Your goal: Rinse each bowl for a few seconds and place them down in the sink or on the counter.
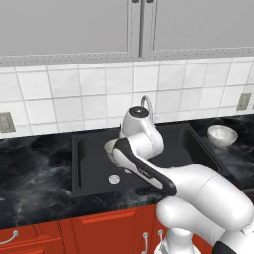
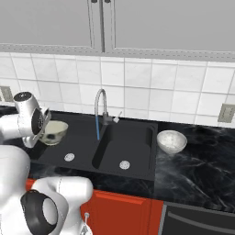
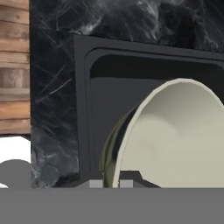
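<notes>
The claw (image 3: 114, 183) is clamped on the rim of the greenish-cream bowl (image 2: 53, 131), with its two tips squeezed close together on the bowl's edge. The bowl hangs tilted over the left basin of the sink (image 2: 82, 158), near the sink's left edge, up off the bottom. The faucet (image 2: 99, 110) stands at the back edge of the sink, and a thin blue stream of water (image 2: 97, 127) runs down from it. The bowl is well to the left of that water. Farther off, the white-grey bowl (image 2: 171, 141) sits on the counter (image 2: 202, 165), just beside the right edge of the sink.

What could go wrong: the claw holds only a thin bit of rim, so the bowl could slip and drop into the basin. If the arm swings fast toward the water, the bowl could bump the faucet.

Hard to see: the arm covers most of the bowl in the left base view, and the hand view cuts the bowl off at the bottom, so the claw tips are mostly hidden
</notes>
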### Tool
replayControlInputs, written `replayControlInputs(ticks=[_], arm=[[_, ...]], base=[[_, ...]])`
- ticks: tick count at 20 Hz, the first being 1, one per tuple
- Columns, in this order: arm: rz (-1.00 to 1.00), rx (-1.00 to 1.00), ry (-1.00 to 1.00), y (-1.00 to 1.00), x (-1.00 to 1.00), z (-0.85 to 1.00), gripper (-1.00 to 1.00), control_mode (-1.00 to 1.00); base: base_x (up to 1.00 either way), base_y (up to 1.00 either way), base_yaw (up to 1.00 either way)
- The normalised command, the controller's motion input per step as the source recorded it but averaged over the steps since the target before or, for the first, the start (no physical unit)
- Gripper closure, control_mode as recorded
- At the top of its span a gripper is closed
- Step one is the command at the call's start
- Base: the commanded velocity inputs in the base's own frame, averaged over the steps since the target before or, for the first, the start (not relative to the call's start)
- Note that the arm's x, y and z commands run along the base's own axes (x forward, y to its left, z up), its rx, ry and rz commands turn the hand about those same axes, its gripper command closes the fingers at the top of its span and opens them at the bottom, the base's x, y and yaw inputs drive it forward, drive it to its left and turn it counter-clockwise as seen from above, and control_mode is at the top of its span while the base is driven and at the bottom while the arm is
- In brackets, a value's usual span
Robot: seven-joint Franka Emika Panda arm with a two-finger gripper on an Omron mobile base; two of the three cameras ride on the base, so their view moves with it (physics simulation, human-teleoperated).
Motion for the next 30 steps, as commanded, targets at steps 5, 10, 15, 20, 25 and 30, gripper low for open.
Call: replayControlInputs(ticks=[5,10,15,20,25,30], arm=[[-0.07,0.0,0.05,-0.39,0.25,-0.15,1.0,-1.0],[-0.09,-0.02,0.0,-0.32,0.26,-0.17,1.0,-1.0],[-0.07,-0.01,0.01,-0.32,0.31,-0.19,1.0,-1.0],[-0.06,-0.02,0.01,-0.27,0.4,-0.11,1.0,-1.0],[-0.05,-0.02,0.01,-0.26,0.43,-0.04,1.0,-1.0],[-0.04,-0.03,0.0,-0.17,0.43,-0.01,1.0,-1.0]], base=[[0.0,0.0,0.0],[0.0,0.0,0.0],[0.0,0.0,0.0],[0.0,0.0,0.0],[0.0,0.0,0.0],[0.0,0.0,0.0]])
